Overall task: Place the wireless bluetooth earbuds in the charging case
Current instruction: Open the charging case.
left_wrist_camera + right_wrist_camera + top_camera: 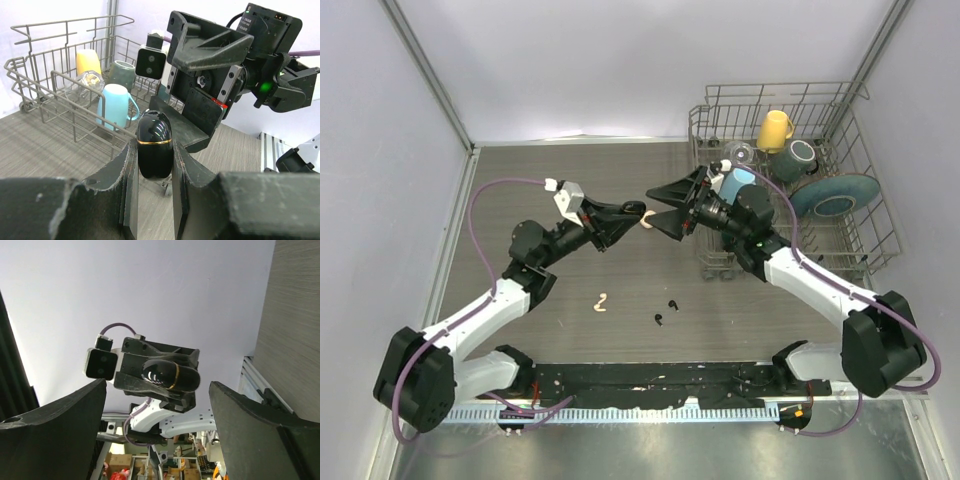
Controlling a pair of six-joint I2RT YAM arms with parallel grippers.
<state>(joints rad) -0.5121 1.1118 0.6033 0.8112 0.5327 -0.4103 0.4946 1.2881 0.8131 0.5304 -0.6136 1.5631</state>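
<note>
Step in hand: case presented, lid apparently not yet opened. Your left claw (153, 150) is pinched tight on the black charging case (155, 135), held upright off the worktop (570, 180); its gold seam looks shut.

Your right claw (662, 208) faces the case from just beside it, jaws spread wide, holding nothing.

One cream earbud (602, 302) and two black earbuds (672, 305) lie on the worktop nearer the bases, well apart from both claws.

Next, probably: the right claw catches the lid above the seam. That calls for a fine fingertip approach.

Closed black charging case (155, 145), earbuds (602, 303) outside
</note>
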